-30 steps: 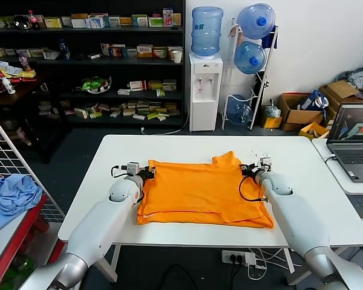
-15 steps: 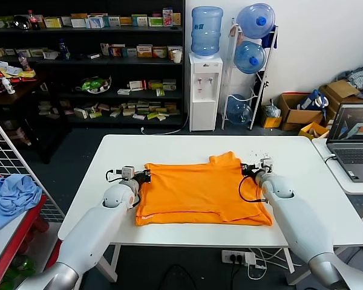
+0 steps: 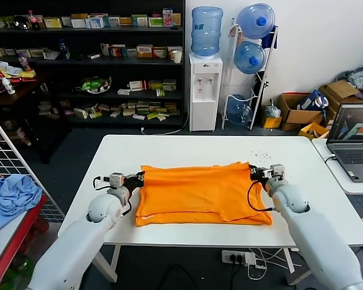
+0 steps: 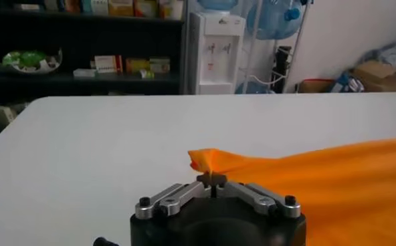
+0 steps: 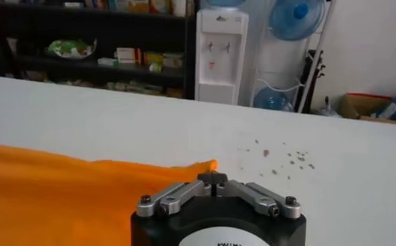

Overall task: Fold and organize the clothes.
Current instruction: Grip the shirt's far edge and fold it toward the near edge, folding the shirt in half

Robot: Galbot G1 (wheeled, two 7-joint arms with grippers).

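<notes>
The orange T-shirt (image 3: pixel 196 192) lies folded into a wide rectangle on the white table (image 3: pixel 187 148). My left gripper (image 3: pixel 138 177) is shut on the shirt's far left corner, seen in the left wrist view (image 4: pixel 212 177) with the orange fabric (image 4: pixel 318 174) pinched between the jaws. My right gripper (image 3: pixel 254 172) is shut on the far right corner, seen in the right wrist view (image 5: pixel 213 178) with the orange fabric (image 5: pixel 64 187) trailing from it. The shirt's top edge is stretched straight between the two grippers.
A laptop (image 3: pixel 354 140) stands on a side table at the right. A wire rack with a light blue cloth (image 3: pixel 11 194) is at the left. Shelves, a water dispenser (image 3: pixel 206 90) and boxes stand behind the table. Small specks (image 5: pixel 278 154) dot the table.
Both grippers have moved apart, left gripper leftward and right gripper rightward, pulling the shirt's top edge straight. The raised bump at the upper right has flattened out.
</notes>
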